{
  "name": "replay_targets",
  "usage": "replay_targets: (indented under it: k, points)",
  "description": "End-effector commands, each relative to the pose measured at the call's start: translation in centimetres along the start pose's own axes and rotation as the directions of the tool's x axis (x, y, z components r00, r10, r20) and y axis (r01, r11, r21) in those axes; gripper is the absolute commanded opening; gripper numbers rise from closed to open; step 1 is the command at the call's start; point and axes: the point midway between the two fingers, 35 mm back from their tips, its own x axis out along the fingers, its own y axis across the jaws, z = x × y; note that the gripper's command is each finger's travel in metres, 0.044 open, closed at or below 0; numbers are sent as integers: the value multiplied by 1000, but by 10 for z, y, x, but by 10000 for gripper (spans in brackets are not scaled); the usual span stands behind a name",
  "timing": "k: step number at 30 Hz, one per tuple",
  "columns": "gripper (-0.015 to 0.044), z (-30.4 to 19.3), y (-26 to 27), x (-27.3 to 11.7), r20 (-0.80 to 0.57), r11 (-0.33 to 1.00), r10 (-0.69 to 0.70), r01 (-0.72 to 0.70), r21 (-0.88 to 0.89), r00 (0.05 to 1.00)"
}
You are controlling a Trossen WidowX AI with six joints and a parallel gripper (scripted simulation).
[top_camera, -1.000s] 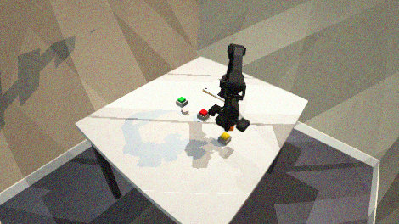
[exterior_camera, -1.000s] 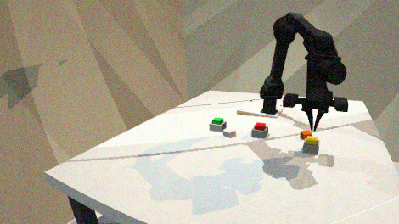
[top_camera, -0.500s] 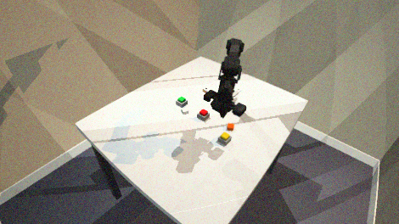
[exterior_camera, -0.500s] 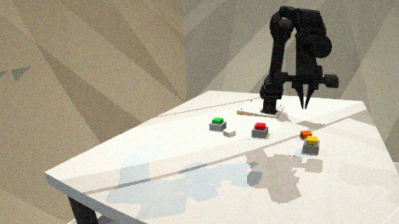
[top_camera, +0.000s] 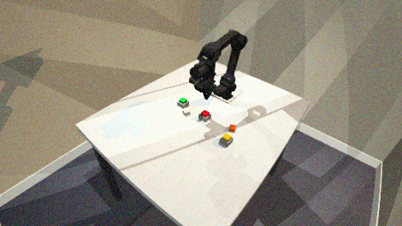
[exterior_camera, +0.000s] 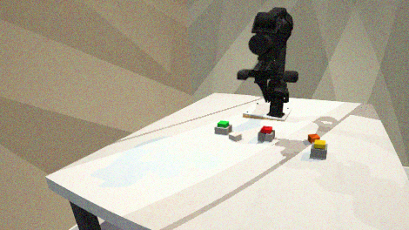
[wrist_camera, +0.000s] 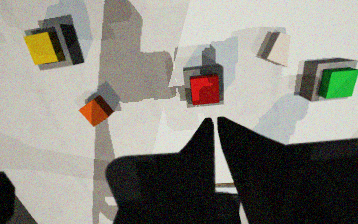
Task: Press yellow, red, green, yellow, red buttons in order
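- Gripper (wrist_camera: 215, 122) clenched on nothing, fingertips brought together to form a single narrow tip suited to pushing a cap
- Arm folded back near its base, gripper raised above the desk (top_camera: 180, 180), touching no button
- Wrist view: tip lines up just below the red button (wrist_camera: 205, 89), which by judgement is the target in hand
- Yellow button (wrist_camera: 42, 47) at far left, green button (wrist_camera: 338, 83) at far right, both unpressed
- Orange block (wrist_camera: 94, 112) sits between yellow and red; pale block (wrist_camera: 275, 48) beside green; descent should stay vertical to avoid them
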Motion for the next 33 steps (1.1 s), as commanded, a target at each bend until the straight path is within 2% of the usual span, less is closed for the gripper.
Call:
replay_targets:
  k: [1,5,33]
  points:
    - [20,-2,-3,18,-1,1000,0,0,-7,1000]
    - [20,-4,-3,59,-2,1000,0,0,-7,1000]
    - [20,-4,-3,94,-2,1000,0,0,-7,1000]
